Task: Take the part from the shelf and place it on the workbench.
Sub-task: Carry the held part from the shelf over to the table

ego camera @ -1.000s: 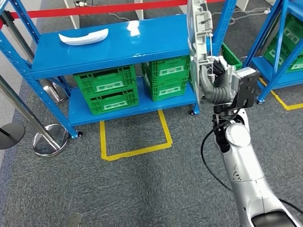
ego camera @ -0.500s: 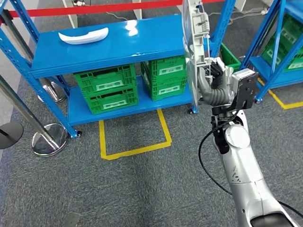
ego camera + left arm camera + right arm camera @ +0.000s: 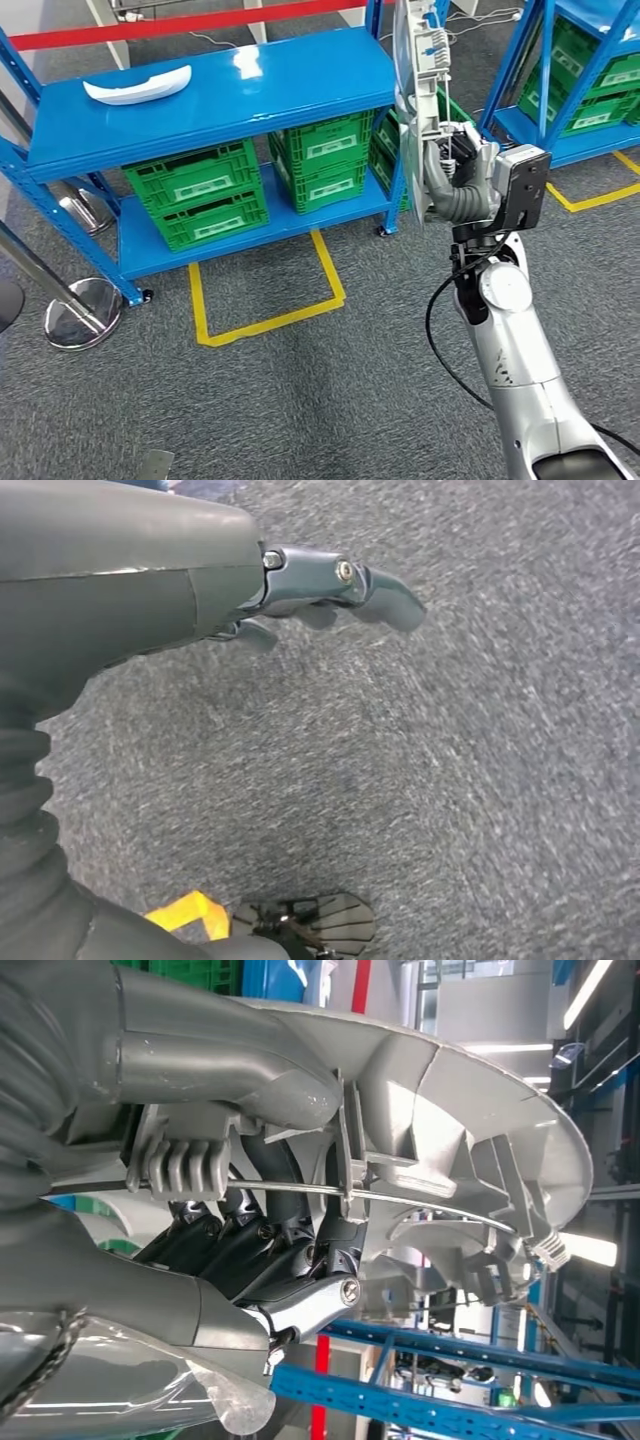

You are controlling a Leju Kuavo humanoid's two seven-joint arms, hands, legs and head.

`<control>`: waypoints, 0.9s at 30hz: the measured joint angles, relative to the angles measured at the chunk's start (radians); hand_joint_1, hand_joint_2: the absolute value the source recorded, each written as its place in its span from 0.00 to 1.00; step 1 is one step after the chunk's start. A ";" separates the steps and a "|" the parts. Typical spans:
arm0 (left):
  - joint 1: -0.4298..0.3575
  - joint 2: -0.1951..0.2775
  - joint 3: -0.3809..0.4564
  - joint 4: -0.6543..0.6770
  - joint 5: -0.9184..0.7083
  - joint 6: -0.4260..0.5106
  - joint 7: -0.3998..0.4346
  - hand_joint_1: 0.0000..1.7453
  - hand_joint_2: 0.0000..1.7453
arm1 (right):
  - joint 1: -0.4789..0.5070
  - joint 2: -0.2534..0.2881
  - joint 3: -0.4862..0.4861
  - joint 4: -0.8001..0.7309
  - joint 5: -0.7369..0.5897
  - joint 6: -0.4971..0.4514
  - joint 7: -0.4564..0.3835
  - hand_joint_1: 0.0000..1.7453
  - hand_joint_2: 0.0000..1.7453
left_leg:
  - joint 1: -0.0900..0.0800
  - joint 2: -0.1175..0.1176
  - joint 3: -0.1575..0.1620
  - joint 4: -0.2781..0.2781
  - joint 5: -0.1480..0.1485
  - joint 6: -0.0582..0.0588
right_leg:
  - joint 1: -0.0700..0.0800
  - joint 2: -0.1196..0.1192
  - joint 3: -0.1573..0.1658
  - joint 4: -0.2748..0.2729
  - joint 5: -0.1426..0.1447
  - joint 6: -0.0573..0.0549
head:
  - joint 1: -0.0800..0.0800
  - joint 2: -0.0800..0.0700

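Carrying the part [image 3: 420,95] clear of the shelf [image 3: 219,95].
It is being held upright by the right hand [image 3: 453,165], fingers [image 3: 249,1245] wrapped round its ribs; tilt should be avoided while turning toward the surface.

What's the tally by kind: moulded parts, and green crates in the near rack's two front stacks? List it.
Moulded plastic parts: 2 (white curved one on blue shelf, grey ribbed one in right hand)
Green plastic crates: 4
Total: 6

White labels on the green crates [image 3: 198,193], print too small to read, no other legible text
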 joint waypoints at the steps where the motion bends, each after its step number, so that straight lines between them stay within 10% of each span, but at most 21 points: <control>1: -0.001 0.000 0.000 0.000 0.000 0.000 0.001 0.00 1.00 | 0.000 0.000 0.000 0.000 -0.001 0.002 0.000 1.00 1.00 | -0.001 0.000 0.002 -0.006 -0.004 0.002 | 0.000 0.003 -0.004 -0.001 0.003 0.006 | 0.000 0.000; 4: -0.002 -0.003 -0.002 0.000 -0.001 0.000 0.002 0.00 1.00 | -0.001 0.000 -0.001 0.000 -0.001 0.005 0.001 1.00 1.00 | 0.005 0.013 0.006 -0.025 -0.001 0.012 | 0.001 -0.004 -0.020 0.014 -0.009 0.022 | 0.003 0.000; 9: -0.003 -0.005 -0.003 0.000 -0.002 0.000 0.003 0.00 1.00 | -0.003 0.000 0.000 0.001 -0.003 0.011 0.001 1.00 1.00 | 0.007 0.041 0.007 -0.030 0.002 0.022 | -0.001 -0.041 -0.141 0.268 -0.117 0.037 | 0.013 0.000; 15: -0.004 -0.007 -0.004 0.000 -0.003 0.000 0.007 0.00 1.00 | -0.011 0.000 0.002 0.002 -0.007 0.010 0.001 1.00 1.00 | -0.001 0.062 0.003 -0.014 -0.007 0.003 | 0.004 -0.082 -0.006 0.009 -0.003 0.028 | 0.014 0.000; 20: -0.002 -0.006 -0.004 0.000 0.007 0.000 0.007 0.00 1.00 | -0.010 0.001 0.000 0.002 -0.009 0.013 0.001 1.00 1.00 | 0.000 0.059 -0.014 0.031 -0.042 -0.018 | 0.001 -0.060 -0.006 0.002 0.003 -0.004 | 0.009 0.000; 24: 0.005 -0.003 -0.003 0.000 0.022 -0.001 -0.002 0.00 1.00 | -0.011 0.007 0.004 0.006 -0.010 0.021 0.001 1.00 1.00 | 0.002 0.044 -0.112 0.262 -0.144 -0.026 | 0.001 -0.035 -0.006 0.001 0.005 -0.012 | 0.007 0.000; 27: 0.009 0.000 -0.003 0.000 0.027 -0.002 -0.007 0.00 1.00 | -0.014 0.018 0.009 0.011 -0.010 0.026 0.001 1.00 1.00 | 0.002 0.034 -0.074 0.176 -0.069 -0.015 | 0.003 -0.012 -0.003 0.001 0.006 -0.012 | 0.007 0.000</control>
